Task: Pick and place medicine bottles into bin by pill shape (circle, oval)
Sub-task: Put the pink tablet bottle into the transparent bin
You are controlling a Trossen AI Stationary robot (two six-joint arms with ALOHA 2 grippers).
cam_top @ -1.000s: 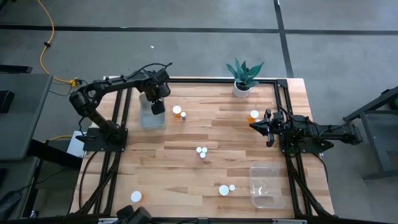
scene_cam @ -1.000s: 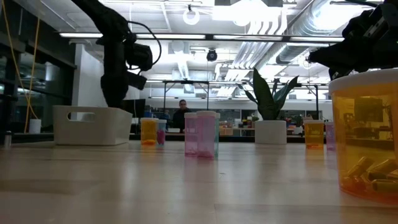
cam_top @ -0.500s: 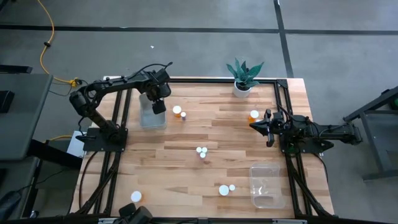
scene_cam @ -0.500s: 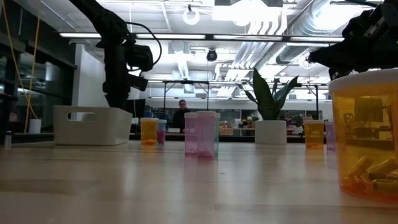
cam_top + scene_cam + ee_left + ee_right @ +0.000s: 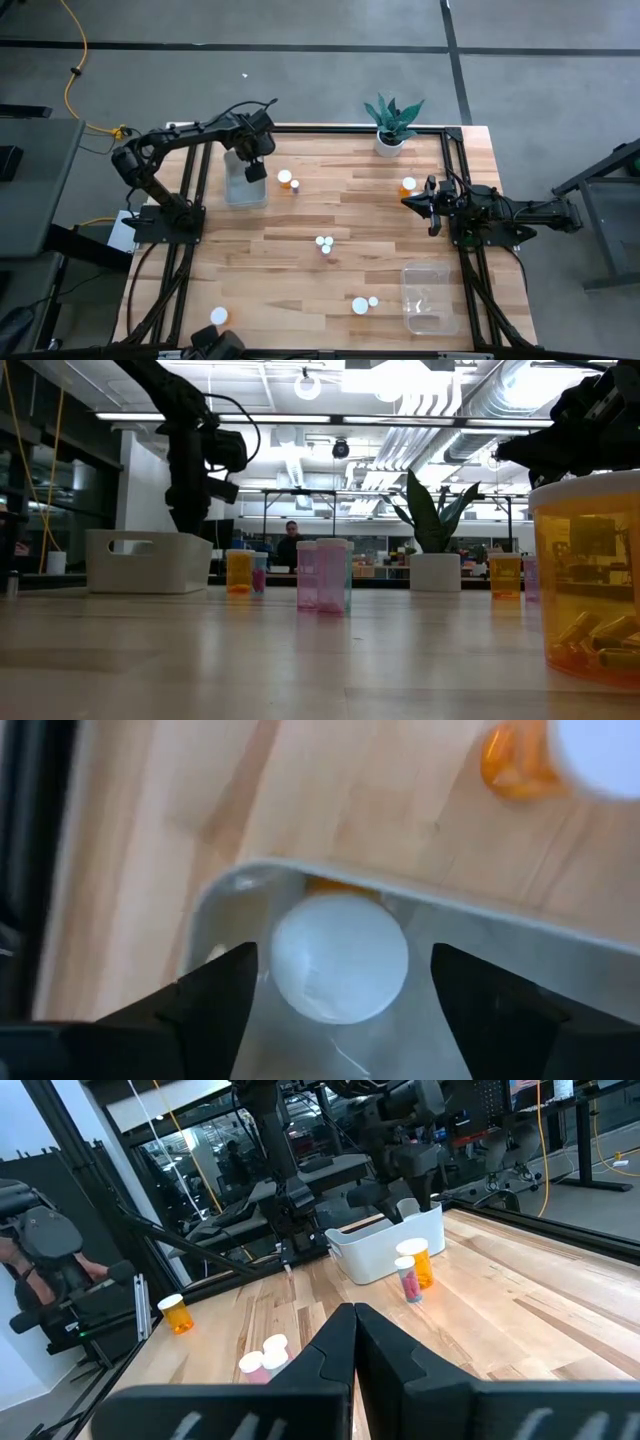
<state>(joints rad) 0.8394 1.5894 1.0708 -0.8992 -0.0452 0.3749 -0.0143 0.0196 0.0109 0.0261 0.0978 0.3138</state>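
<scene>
Medicine bottles: low view puts one big orange bottle nearest the lens, pills visible inside, then a pink pair mid-table, an orange one by the white bin; only the left wrist view shows a white-capped bottle lying inside that bin, left gripper spread wide above it, holding nothing. High view counts nine white caps on the wood, two bins (second, clear bin, near right), one potted plant; right gripper closed and empty at the right edge
</scene>
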